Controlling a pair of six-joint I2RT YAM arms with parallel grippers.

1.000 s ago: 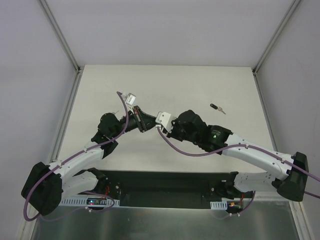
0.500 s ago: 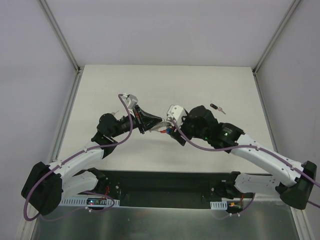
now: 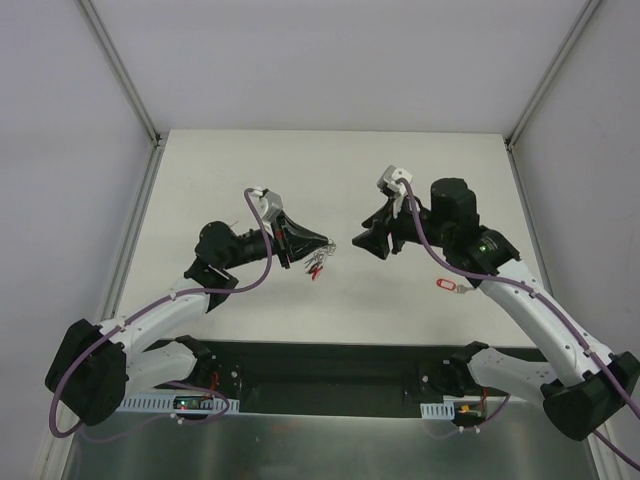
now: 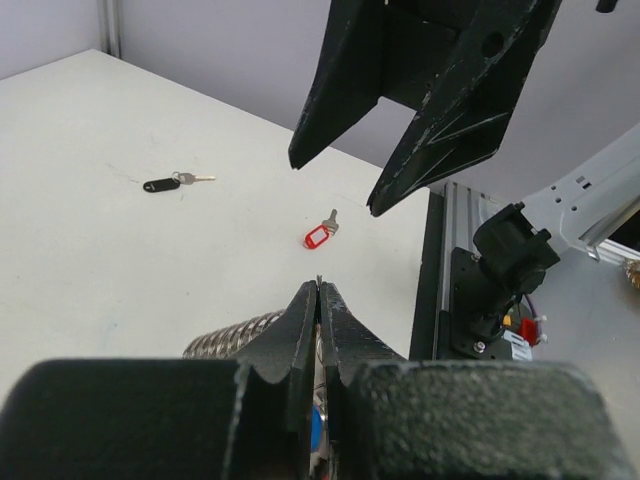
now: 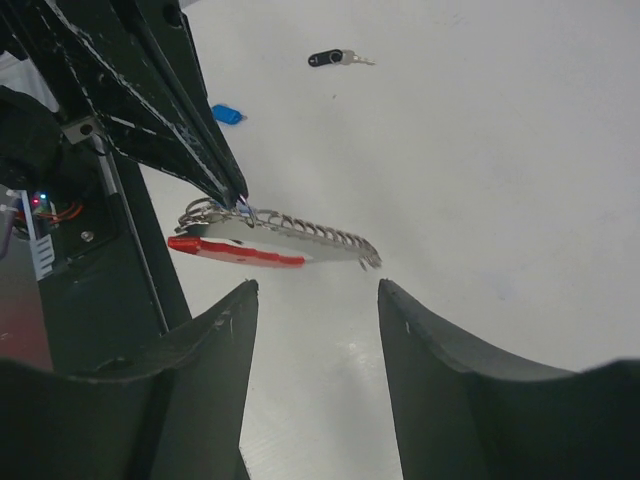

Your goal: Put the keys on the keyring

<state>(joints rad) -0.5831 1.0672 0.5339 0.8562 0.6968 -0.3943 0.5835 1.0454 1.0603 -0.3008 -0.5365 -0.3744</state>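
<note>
My left gripper (image 3: 326, 243) is shut on the keyring (image 3: 317, 266), which hangs from its tips above the table. In the right wrist view the keyring's red band (image 5: 235, 250) and silver chain (image 5: 315, 236) dangle under the left gripper (image 5: 240, 197). A blue key head (image 4: 316, 434) shows between the shut jaws of the left gripper (image 4: 319, 290). My right gripper (image 3: 365, 243) stands open a short way to the right of the keyring, holding nothing; its tips (image 5: 317, 290) are just short of the chain. A red-headed key (image 3: 445, 285) lies on the table.
A black-headed key (image 5: 325, 58) and a blue-headed one (image 5: 227, 114) lie on the white table (image 3: 330, 170); the right arm hides the black one from above. The black base rail (image 3: 330, 365) runs along the near edge. Grey walls close in the sides.
The right gripper has opened and drawn back to the right, away from the left gripper. The keyring now hangs from the left gripper alone. The red-headed key has come into sight.
</note>
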